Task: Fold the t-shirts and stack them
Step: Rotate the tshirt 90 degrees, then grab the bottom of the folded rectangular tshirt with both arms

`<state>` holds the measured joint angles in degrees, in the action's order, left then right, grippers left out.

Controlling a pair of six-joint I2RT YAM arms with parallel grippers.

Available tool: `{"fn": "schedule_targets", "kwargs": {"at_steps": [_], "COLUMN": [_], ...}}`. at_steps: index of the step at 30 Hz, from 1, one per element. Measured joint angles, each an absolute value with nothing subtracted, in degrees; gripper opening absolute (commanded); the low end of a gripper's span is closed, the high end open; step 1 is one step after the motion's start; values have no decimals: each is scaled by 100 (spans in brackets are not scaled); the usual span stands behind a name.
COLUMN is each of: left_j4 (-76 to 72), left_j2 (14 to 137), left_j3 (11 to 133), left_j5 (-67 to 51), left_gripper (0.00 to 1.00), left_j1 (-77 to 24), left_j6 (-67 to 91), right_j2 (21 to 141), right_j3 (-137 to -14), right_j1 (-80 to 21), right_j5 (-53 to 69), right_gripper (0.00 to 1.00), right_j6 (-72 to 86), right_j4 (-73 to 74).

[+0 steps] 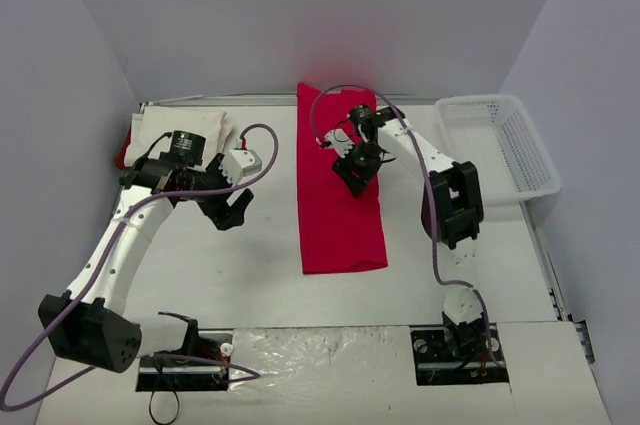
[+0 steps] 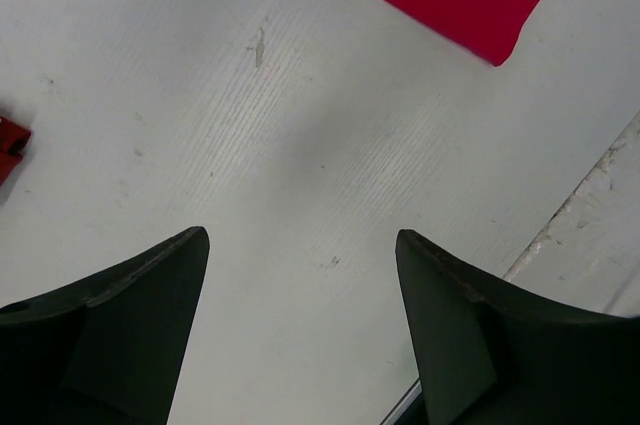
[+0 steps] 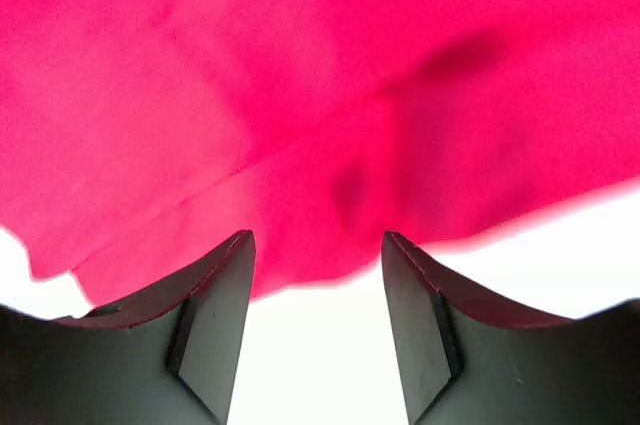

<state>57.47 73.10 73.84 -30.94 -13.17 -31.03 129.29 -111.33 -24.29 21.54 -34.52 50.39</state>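
Two arm bases side by side at the near edge of the table. Further in, left of the middle: the left claw. Hangs over bare tabletop, tips toward the near right, well apart from the cloth. Stands wide open, both dark fingers spread with only white tabletop between them. Holds nothing. From its wrist camera, a corner of red cloth at the top and a scrap of red at the left edge, too small to name.

In the middle: the red shirt, folded into a long narrow strip. Lies flat on the table and runs from the near middle to the far edge. Near end square and neat.

Over the far half of that strip: the right claw. Points down at the cloth, partly open, with a clear gap between the fingers. Nothing pinched in that gap from its wrist camera, only a soft folded edge of red beyond the tips and white table below. Contact with the cloth impossible to tell.

At the far right: a white lattice basket, well apart from the strip. In the far left corner: a folded white shirt, partly hidden by the left arm, with a folded red cloth underneath it at the table's edge.
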Motion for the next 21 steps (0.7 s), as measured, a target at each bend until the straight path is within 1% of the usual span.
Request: {"fn": "schedule_targets", "kwargs": {"at_steps": [5,8,11,15,16,18,21], "left_j4": [5655,5487,5284,4847,4772,4648,4397], "left_j2": [7004,7004,7105,7271,7347,7577,7900], "left_j3": [7325,7146,6823,6309,6230,6193,6193], "left_j5": [-3044,-2842,-2515,-1914,-1741,-1529,-1332], "left_gripper": [75,75,72,72,72,72,72], "left_j1": [-1455,-1929,-2543,-3444,-3693,-4060,-4469], "left_j6": [-3083,-3083,-3111,-3242,-3275,-3299,-3291], "right_j2": [11085,9870,8864,8014,7867,7682,7520], "right_j3": [-9902,-9021,-8088,-7043,-6840,-6639,-6598], "right_j1": [-2213,-1859,-1437,-1232,-1205,-1041,-381], "right_j5": [2123,2152,2189,2187,2185,2329,2609], "right_gripper": [57,58,58,56,57,57,57], "right_j6": [-3459,-3465,-3474,-3251,-3148,-3028,-2941], "right_j4": [4873,4842,4825,4630,4547,4440,4213]}}
